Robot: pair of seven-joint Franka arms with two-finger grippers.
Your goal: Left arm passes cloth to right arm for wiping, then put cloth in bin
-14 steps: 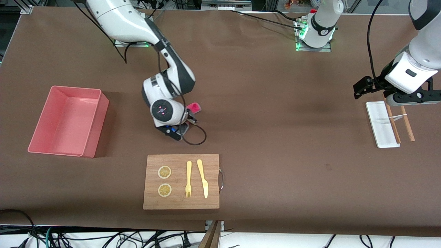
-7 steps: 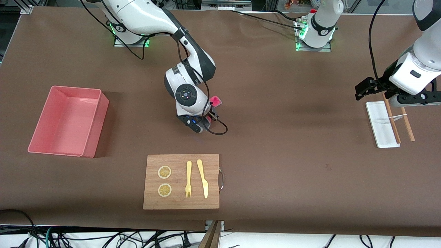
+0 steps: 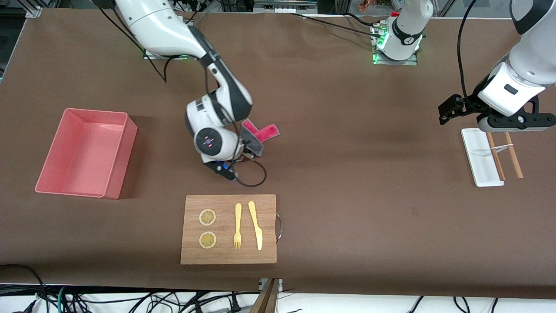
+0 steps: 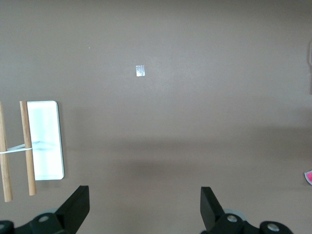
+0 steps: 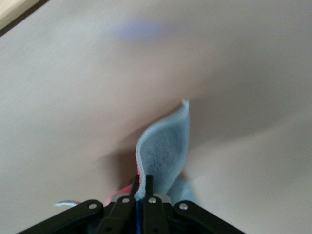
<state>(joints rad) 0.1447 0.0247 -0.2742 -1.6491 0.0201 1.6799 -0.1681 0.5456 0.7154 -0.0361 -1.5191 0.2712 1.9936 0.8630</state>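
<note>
My right gripper [image 3: 246,150] is shut on the cloth [image 3: 262,132], low over the middle of the brown table, between the board and the arm bases. In the right wrist view the fingers [image 5: 142,181] pinch one edge, and the cloth [image 5: 165,146] shows its grey face curling out toward the table. Its crimson-pink face shows in the front view. The pink bin [image 3: 124,152] stands empty toward the right arm's end. My left gripper [image 3: 447,112] waits open and empty, up in the air beside the white tray; its fingers [image 4: 78,207] stand wide apart.
A wooden board [image 3: 228,256] with two lemon slices, a yellow fork and a knife lies nearer the front camera than the cloth. A white flat tray [image 3: 480,161] with wooden chopsticks [image 3: 514,158] lies at the left arm's end, and also shows in the left wrist view [image 4: 45,141].
My right gripper swung the cloth toward the left arm's end, then back toward the bin; more of the cloth now shows. My left gripper shifted slightly toward the middle.
</note>
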